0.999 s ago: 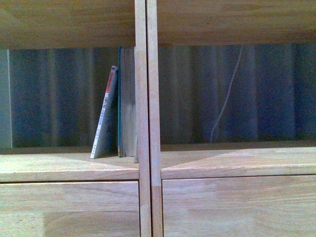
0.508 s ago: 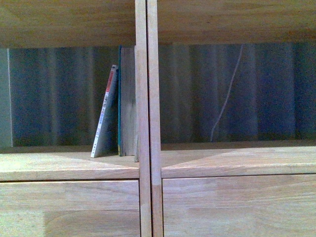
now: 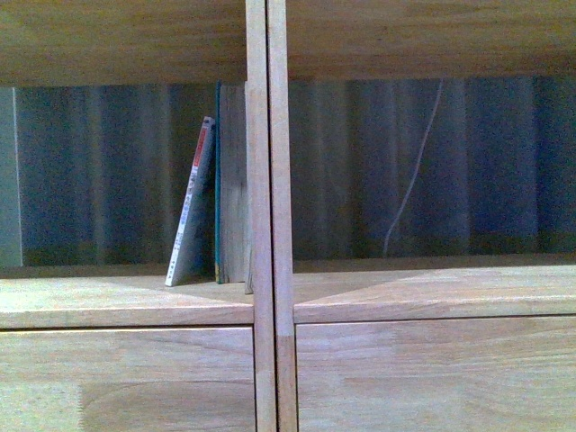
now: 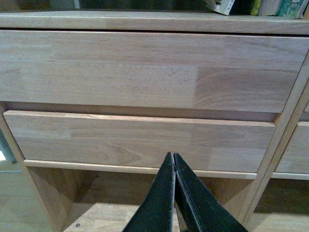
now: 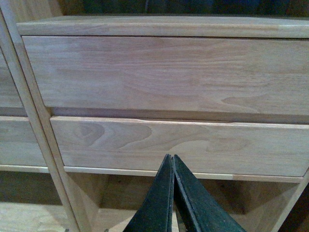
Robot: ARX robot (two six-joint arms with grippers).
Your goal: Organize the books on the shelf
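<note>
1. Presently, the shelf [image 3: 261,216] filled the front view, with its double centre divider upright and plain drawer fronts [image 3: 126,378] below the open cubbies.
2. The thin softcover [image 3: 193,211] stood in the left cubby, leaning at a tilt with its top against the taller teal book [image 3: 217,180], which stood upright just beside the divider.
3. The right cubby held no books; only a pale cord [image 3: 412,180] hung against the dark backing.
4. Neither arm appeared in the front view. Both wrist cameras faced the drawer fronts well below the books.
5. The left tool [image 4: 174,159] had its fingers pressed together, holding nothing and touching nothing visible.
6. The right tool [image 5: 173,160] was likewise closed tight and empty, clear of the drawer front [image 5: 164,72] ahead of it.
7. Judgement: the books already sat together, so the step in hand appeared to be straightening the leaning softcover, or withdrawal.
8. Recommendation: if straightening, the left arm should rise to cubby level, part its fingers first, and press the softcover's lower edge gently toward the teal book. The cover looked floppy, so a push high up could buckle it.
</note>
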